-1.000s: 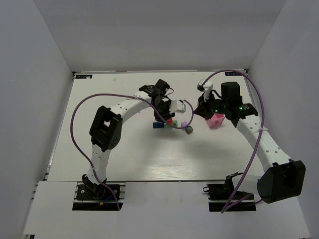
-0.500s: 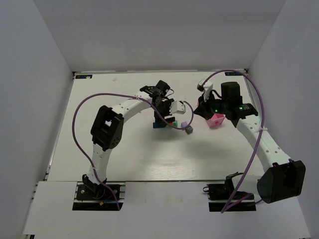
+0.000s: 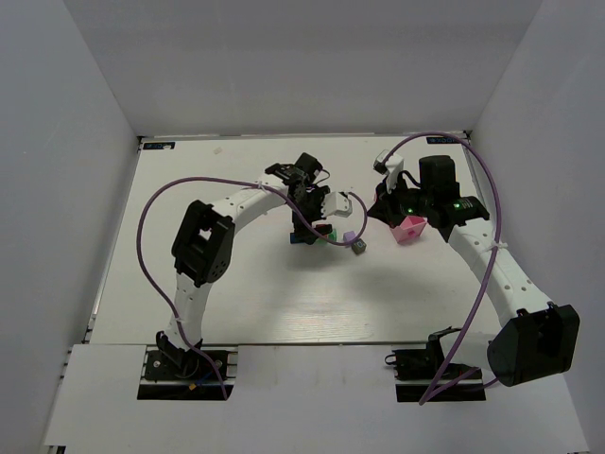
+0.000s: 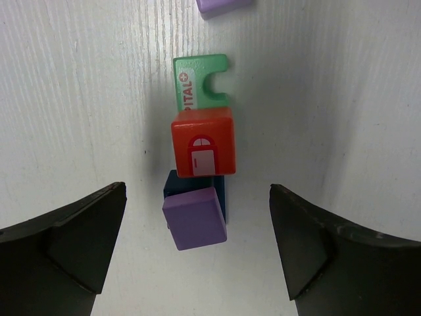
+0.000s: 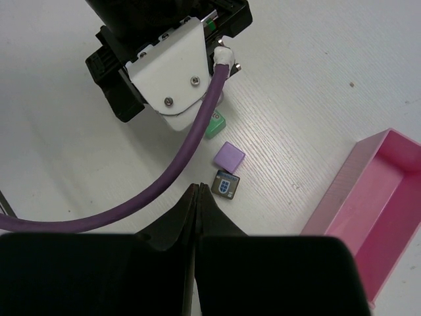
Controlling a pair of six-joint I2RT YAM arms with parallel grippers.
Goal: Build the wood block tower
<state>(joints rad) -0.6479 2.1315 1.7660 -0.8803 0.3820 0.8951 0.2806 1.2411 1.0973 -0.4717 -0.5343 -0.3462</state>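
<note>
Left arm (image 3: 246,203) has eased a touch down-frame since a second ago; right arm (image 3: 482,255) hasn't budged. Left tool (image 4: 197,191) hangs spread wide, touching nothing, over the wood block tower (image 4: 202,141) at mid-frame: green block (image 4: 197,82) reading "ITAL+", red-orange block (image 4: 217,131) with a door picture, purple block (image 4: 195,217) atop a dark blue block (image 4: 222,191). Purple cable (image 5: 177,158) crosses the desk (image 5: 52,151). Beside it lie a loose purple block (image 5: 229,156) and a dark grey block (image 5: 227,184). Pink tray (image 5: 381,197) sits far right. Right tool (image 5: 197,191) is pressed together, empty.

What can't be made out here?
Blue block: left wrist view, mostly hidden by purple block and red block.
Green block lettering: same view, cut by the red block.
Pink tray: right wrist view, cut by the frame edge.
Stack: top view, partly hidden by left end effector.
</note>
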